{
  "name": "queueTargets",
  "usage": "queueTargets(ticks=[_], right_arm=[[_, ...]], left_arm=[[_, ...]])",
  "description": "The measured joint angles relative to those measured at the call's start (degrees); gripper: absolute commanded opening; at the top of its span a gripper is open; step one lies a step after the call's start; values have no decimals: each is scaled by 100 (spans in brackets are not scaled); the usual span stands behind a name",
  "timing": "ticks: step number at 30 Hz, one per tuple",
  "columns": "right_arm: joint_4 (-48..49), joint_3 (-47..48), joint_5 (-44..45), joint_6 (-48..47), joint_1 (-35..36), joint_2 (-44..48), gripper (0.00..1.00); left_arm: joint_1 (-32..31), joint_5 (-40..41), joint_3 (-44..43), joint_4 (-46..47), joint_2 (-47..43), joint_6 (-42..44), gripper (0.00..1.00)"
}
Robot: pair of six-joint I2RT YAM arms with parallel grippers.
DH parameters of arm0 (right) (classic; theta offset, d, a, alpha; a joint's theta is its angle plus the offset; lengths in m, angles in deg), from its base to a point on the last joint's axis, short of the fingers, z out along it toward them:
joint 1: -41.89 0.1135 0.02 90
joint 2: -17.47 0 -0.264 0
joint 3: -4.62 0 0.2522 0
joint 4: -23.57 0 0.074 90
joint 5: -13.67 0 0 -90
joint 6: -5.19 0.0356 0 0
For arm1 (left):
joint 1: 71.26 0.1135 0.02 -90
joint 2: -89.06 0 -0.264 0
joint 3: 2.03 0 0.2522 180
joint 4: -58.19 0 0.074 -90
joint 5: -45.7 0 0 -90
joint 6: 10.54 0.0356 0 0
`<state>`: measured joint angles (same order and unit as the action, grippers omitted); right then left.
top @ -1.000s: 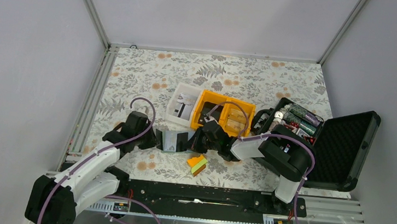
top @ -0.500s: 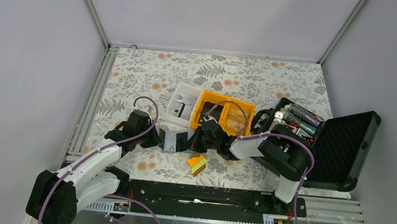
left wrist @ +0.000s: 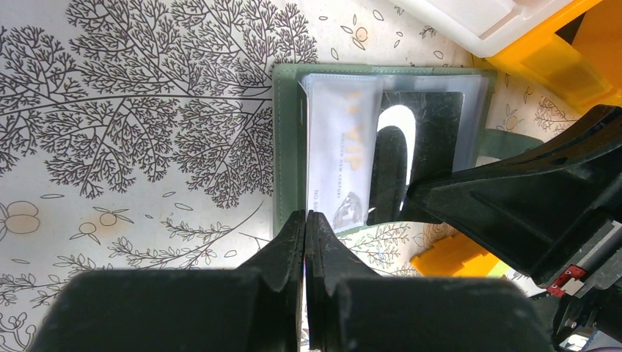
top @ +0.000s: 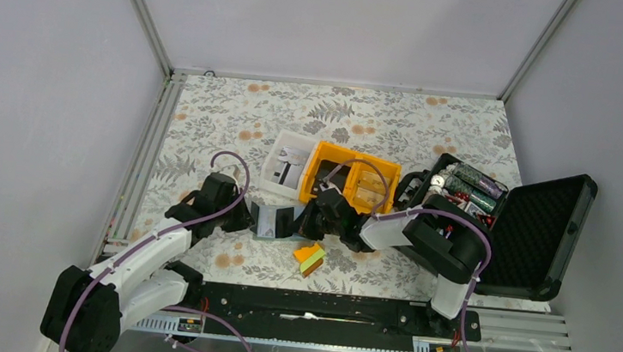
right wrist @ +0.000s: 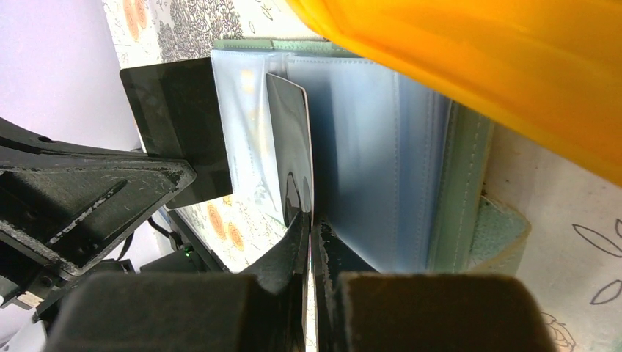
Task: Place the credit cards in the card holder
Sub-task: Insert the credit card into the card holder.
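1. The holder (left wrist: 287, 147) lies open on the floral table (left wrist: 147, 110), between the two grippers. It is just beside the white bin (left wrist: 499, 15) and the yellow bin (left wrist: 572, 66).
2. It is a grey-green wallet with a stitched rim. Inside it has a stack of clear pockets over a light-blue panel. A green tab sticks out at the end nearer the right arm.
3. A white card (left wrist: 341, 147) printed "VIP" sits inside a clear pocket at the end nearer the left arm.
4. The right gripper (right wrist: 309, 227) has its fingers clamped on a black card (right wrist: 290, 139). The card is seen nearly edge-on, and its free end lies among the clear pockets.
5. The left gripper (left wrist: 304, 227) has its fingers pressed together, with the tips pinching the edge of a black panel above the holder.
6. In the right wrist view a flat black panel covers the holder's far end; I cannot tell what it is.
7. An orange-yellow-green wedge (top: 310, 258) lies near the holder, on the side of the arm bases and apart from it.
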<state>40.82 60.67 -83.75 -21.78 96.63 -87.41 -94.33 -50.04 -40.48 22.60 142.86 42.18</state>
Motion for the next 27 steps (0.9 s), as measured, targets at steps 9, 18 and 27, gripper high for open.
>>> queueTargets(ticks=[9,18,27], right_arm=[[365,-247,232,278,57,22,0],[356,-282,396,286,76,105,0],[295,-101,356,234,98,-24,0]], left_arm=[[-46,59,0,2,-9,0,0],[-68,83,0,4,-11,0,0],[-85,103,-2,4,-11,0,0]])
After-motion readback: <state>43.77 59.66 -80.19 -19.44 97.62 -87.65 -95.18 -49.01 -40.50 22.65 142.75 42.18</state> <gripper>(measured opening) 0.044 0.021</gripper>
